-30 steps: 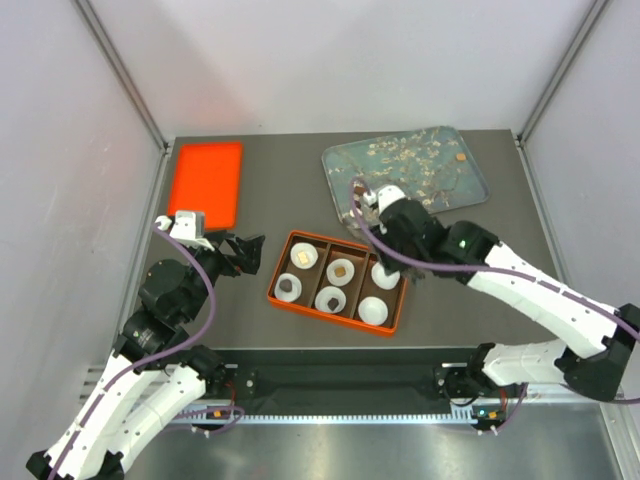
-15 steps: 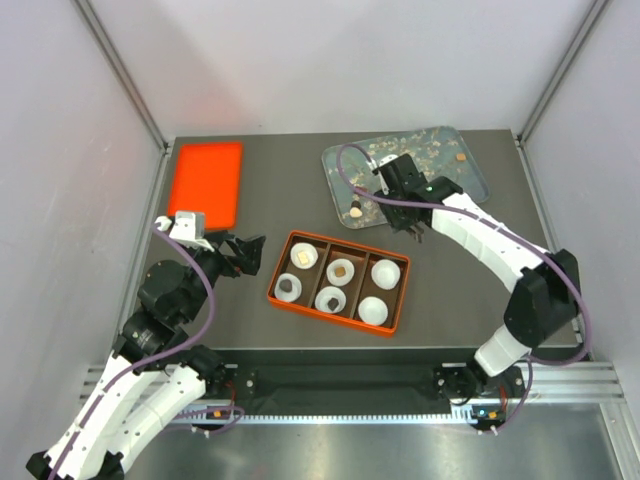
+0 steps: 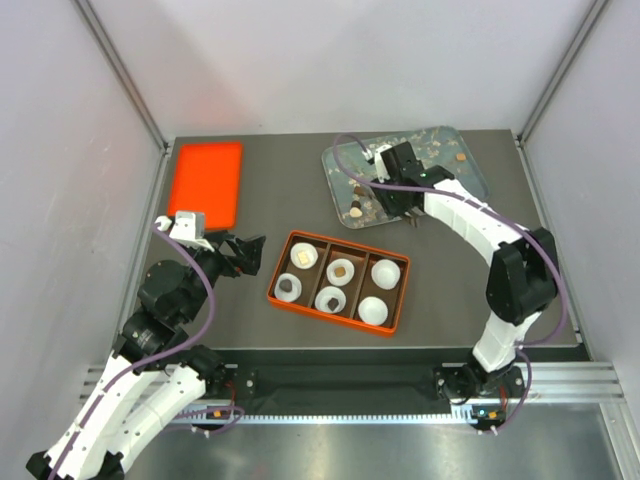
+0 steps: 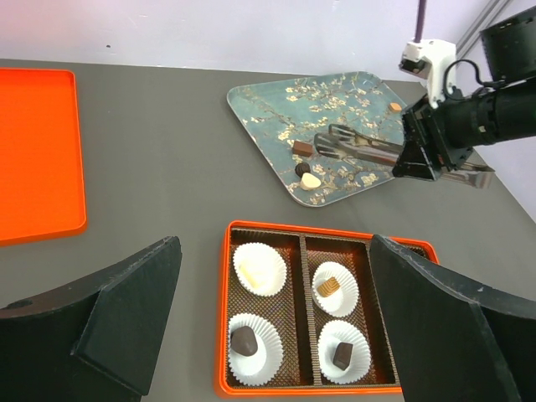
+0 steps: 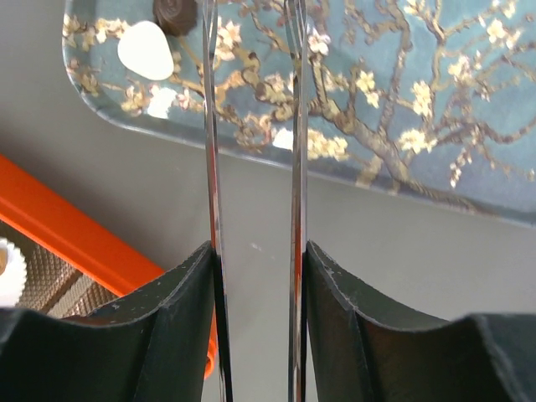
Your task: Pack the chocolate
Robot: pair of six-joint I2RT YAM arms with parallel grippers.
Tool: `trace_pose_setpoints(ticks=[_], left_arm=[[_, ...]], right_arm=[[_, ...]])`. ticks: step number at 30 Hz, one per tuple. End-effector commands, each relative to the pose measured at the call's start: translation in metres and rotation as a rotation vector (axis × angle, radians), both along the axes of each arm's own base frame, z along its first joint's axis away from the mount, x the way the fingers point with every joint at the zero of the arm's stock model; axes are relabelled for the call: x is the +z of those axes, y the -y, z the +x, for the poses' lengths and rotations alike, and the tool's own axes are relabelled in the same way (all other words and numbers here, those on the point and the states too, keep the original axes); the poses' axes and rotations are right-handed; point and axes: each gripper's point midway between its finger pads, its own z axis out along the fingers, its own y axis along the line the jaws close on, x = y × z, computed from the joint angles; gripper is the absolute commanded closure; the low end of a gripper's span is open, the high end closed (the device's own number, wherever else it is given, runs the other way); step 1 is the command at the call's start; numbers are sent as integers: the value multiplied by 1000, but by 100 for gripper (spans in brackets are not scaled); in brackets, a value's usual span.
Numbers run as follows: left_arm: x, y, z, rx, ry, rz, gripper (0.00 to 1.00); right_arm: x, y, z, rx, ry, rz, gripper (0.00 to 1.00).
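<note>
The chocolate lies partly on the blossom tray (image 3: 470, 185): a brown square (image 4: 302, 148), a dark round piece (image 4: 302, 168), a pale one (image 4: 311, 180) and a tan square (image 4: 394, 106). The orange box (image 3: 272, 290) holds white cups; filled ones show a pale piece (image 4: 251, 270), a tan square (image 4: 330, 286) and dark pieces (image 4: 244, 340). My right gripper (image 5: 255, 260) is shut on metal tongs (image 5: 209, 167), which reach over the tray's near corner toward the pale (image 5: 145, 49) and dark (image 5: 174, 12) pieces. My left gripper (image 3: 245, 252) hangs open left of the box.
A flat orange lid (image 3: 205, 183) lies at the back left. Two cups at the box's right end (image 3: 385, 272) look empty. The enclosure's white walls and metal posts close in the table on three sides.
My right arm has swung from above the box's right end back over the blossom tray, tongs still in its grip. The left arm has not moved.
</note>
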Motion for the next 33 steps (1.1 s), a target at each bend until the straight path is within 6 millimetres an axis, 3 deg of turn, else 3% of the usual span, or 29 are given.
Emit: trace_pose_setpoints(ticks=[1, 9, 23, 33], left_arm=[[10, 0, 2, 5, 35, -20, 1], [9, -1, 3, 10, 34, -18, 1], [10, -1, 3, 10, 37, -18, 1], [10, -1, 3, 10, 37, -18, 1]], right_arm=[[17, -16, 25, 49, 77, 42, 56], [2, -22, 40, 58, 60, 17, 56], [-11, -28, 48, 73, 38, 10, 59], [3, -23, 41, 47, 45, 15, 67]])
